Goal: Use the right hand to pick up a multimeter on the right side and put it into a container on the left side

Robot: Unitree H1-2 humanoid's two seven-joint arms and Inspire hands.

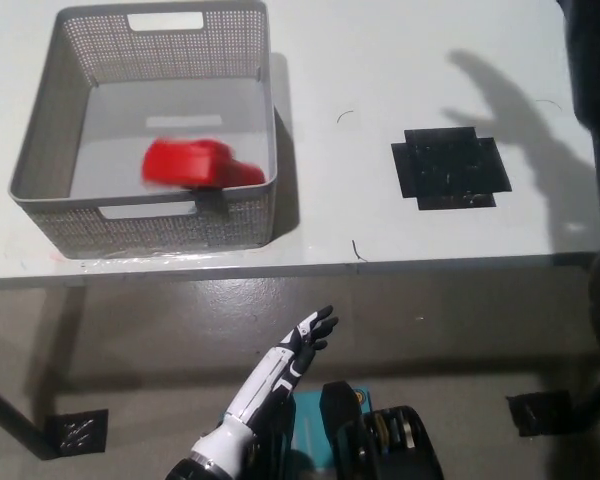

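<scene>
red multimeter (198,166) — blurred — in grey basket (40,130)
</scene>
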